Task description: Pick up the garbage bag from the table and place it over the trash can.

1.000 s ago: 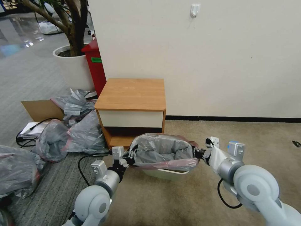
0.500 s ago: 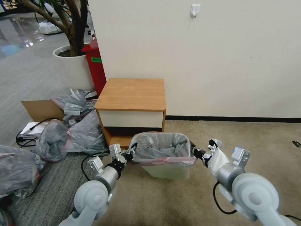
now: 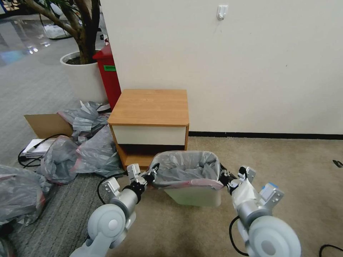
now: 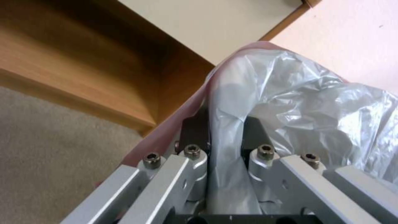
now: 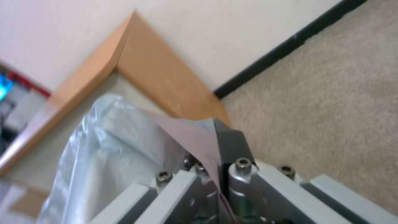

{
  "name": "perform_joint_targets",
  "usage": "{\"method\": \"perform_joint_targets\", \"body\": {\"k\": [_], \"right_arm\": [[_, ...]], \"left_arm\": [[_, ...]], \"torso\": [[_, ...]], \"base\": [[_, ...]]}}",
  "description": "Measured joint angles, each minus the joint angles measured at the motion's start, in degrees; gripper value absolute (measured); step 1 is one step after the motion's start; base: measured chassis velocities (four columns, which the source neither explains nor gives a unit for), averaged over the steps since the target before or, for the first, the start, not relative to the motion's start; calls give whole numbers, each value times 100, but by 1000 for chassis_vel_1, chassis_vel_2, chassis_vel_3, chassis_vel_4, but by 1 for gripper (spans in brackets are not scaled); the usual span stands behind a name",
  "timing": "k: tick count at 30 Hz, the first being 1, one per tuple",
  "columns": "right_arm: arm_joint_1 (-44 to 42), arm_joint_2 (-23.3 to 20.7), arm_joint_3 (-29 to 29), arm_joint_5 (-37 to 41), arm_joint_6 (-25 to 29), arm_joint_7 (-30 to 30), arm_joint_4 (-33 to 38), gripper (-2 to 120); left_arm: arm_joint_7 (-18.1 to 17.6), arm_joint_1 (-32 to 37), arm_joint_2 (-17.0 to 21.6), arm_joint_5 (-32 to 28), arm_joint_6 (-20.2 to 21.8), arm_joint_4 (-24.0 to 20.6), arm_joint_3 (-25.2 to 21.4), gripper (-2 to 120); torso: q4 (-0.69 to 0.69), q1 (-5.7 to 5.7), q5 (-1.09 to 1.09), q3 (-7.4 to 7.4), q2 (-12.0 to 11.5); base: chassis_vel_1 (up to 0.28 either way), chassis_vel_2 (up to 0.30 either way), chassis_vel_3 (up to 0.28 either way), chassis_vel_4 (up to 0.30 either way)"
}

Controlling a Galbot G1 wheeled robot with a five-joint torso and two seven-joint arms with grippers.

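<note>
The garbage bag [image 3: 185,167], thin grey plastic with a pinkish rim, is stretched open over the top of the cream trash can [image 3: 193,196] on the carpet in front of the table [image 3: 150,107]. My left gripper [image 3: 152,176] is shut on the bag's left rim. In the left wrist view the dark fingers [image 4: 195,130] pinch a fold of the garbage bag [image 4: 290,93]. My right gripper [image 3: 225,177] is shut on the bag's right rim; in the right wrist view the pink rim band [image 5: 191,133] runs between its fingers [image 5: 232,143].
Several bigger grey plastic sacks [image 3: 85,150] lie on the floor left of the table, with a cardboard box [image 3: 46,125] and black cables [image 3: 100,178]. A tall red box [image 3: 107,76] and a white planter [image 3: 82,76] stand behind. The wall [image 3: 250,71] is close behind; open carpet lies to the right.
Both grippers still hold the bag's rim over the trash can. Both grippers have moved only a little.
</note>
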Motion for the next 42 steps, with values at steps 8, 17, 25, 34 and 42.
{"method": "perform_joint_targets", "body": {"k": [8,17,25,34,42], "right_arm": [[152,392,117,303,587,39,-200,0],[40,482,136,340,593,70,-233,0],[40,436,168,132,630,-17,-345,0],[-56,435,90,-737,713,-496,-495,0],[-252,301,103,-1618,905,-857,-593,0]], "left_arm": [[24,1,-30,12,-5,-18,77,8],[22,-131,-42,-113,-22,6,89,8],[13,-130,-8,-507,0,-98,8,8],[12,-246,69,-935,7,-107,-189,8],[15,-279,56,-1132,6,-57,-247,8]], "torso": [[0,0,0,0,0],[0,0,0,0,0],[0,0,0,0,0],[0,0,0,0,0],[0,0,0,0,0]], "base": [[0,0,0,0],[0,0,0,0],[0,0,0,0],[0,0,0,0],[0,0,0,0]]}}
